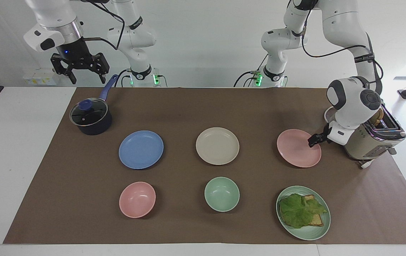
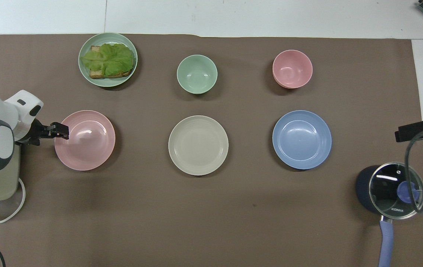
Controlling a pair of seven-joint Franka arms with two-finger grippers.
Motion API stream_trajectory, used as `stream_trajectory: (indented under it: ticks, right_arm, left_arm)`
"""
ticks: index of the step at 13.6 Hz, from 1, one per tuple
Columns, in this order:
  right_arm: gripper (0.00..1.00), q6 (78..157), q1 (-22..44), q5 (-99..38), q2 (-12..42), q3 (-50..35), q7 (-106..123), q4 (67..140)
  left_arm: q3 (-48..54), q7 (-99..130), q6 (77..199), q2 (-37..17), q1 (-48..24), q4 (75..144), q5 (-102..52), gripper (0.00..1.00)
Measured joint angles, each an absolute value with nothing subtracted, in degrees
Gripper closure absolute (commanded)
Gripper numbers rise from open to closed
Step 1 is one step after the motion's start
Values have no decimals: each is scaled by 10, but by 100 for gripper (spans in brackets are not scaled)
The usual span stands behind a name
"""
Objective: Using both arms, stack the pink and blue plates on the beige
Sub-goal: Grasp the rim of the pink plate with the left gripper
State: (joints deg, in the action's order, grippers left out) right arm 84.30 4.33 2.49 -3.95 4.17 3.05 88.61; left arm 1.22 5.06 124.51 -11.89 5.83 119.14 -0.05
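Right now the left tool (image 1: pixel 313 139) sits low at the edge of the pink plate (image 1: pixel 297 149), on the side facing the toaster (image 1: pixel 373 140). Its jaws are spread and nothing is held; whether a fingertip already touches the rim I cannot tell. The right tool (image 1: pixel 82 67) hangs spread and empty, high above the lidded saucepan (image 1: pixel 90 117), waiting. The blue plate (image 1: pixel 141 149) lies flat toward the right arm's end, and the beige plate (image 1: pixel 217 145) lies between the two coloured plates, bare.

My worry is the shallow rim. If the jaws close without one finger getting under the lip, the plate may simply skid toward the beige one or tip up and slip out. The left arm's wrist is also tight against the toaster, so a swing on the lift could knock it. The green plate with lettuce and toast (image 1: pixel 303 212) is near enough to be clipped too.
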Motion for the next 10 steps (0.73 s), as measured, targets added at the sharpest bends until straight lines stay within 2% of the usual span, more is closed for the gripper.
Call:
stream_trajectory:
  ticks: [1,2,3,10]
  right_arm:
    - [0,843,43,25,-39,42,31,886]
    - [0,843,43,25,-39,42,31,886]
    - [0,843,43,25,-39,42,31,886]
    - [0,846,43,25,-40,42,31,886]
  left_arm:
    - [12,52,1248,-118,58,1199,-1,0]
    - [12,53,1250,-117,58,1203,-1,91]
    - [12,55,1250,-114,58,1204,-1,100]
    - [12,55,1250,-111,58,1204,-1,100]
